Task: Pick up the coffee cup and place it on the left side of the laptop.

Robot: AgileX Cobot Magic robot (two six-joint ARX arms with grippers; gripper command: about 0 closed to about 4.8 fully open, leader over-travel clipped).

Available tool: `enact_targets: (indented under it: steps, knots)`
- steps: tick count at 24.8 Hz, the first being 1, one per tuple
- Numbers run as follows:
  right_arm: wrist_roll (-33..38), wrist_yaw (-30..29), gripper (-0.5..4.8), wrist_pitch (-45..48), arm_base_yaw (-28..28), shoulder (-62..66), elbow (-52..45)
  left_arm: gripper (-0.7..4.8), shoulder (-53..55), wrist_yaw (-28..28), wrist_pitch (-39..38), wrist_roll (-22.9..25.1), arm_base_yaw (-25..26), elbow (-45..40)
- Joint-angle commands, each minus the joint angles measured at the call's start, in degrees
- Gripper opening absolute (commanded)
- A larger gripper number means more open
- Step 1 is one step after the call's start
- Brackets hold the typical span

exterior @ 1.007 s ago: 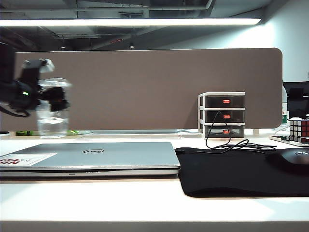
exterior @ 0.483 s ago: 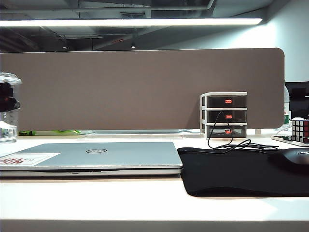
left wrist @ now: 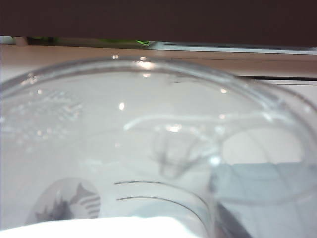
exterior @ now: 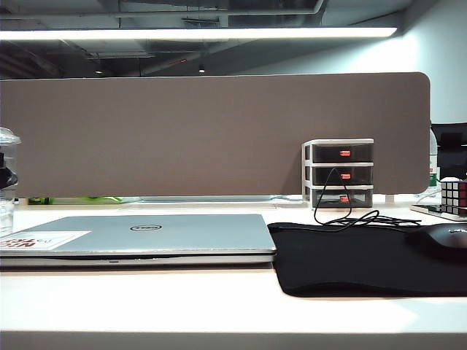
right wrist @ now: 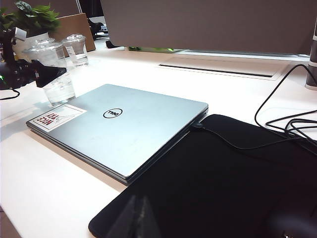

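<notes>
The coffee cup (right wrist: 57, 87), clear plastic with a domed lid, stands upright off the laptop's stickered corner. My left gripper (right wrist: 49, 74) is shut round its middle. Whether the base rests on the table I cannot tell. In the exterior view only a sliver of the cup (exterior: 6, 211) and gripper (exterior: 4, 175) shows at the far left edge. The cup's lid (left wrist: 148, 124) fills the left wrist view and hides the fingers. The silver Dell laptop (exterior: 146, 235) (right wrist: 124, 129) lies closed. My right gripper (right wrist: 142, 218) hovers over the mouse pad, fingers together.
A black mouse pad (exterior: 350, 255) with a mouse (exterior: 445, 237) lies right of the laptop, a cable (exterior: 350, 217) across it. Small drawers (exterior: 339, 173) and a cube (exterior: 452, 195) stand at the back right. A second clear cup (right wrist: 78, 48) and a plant (right wrist: 29, 17) sit beyond the held cup.
In the exterior view the left gripper has carried the cup leftwards and downwards, from above the laptop's left end to the frame's edge. The right arm has kept still.
</notes>
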Motion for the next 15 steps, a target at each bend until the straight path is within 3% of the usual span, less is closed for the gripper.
enact_targets:
  steps: [1, 11, 15]
  knots:
    - [0.0, 0.1, -0.01, 0.9, 0.0, -0.1, -0.3, 3.59, -0.3, -1.9, 3.5, 1.2, 0.2, -0.9]
    - [0.0, -0.1, -0.01, 0.8, 0.0, -0.1, -0.3, 3.59, -0.3, -4.6, 3.7, 3.9, 0.9, -1.1]
    - [0.0, -0.1, -0.01, 0.8, 0.0, -0.1, -0.3, 4.14, -0.3, -4.5, 3.7, 3.9, 1.6, -1.1]
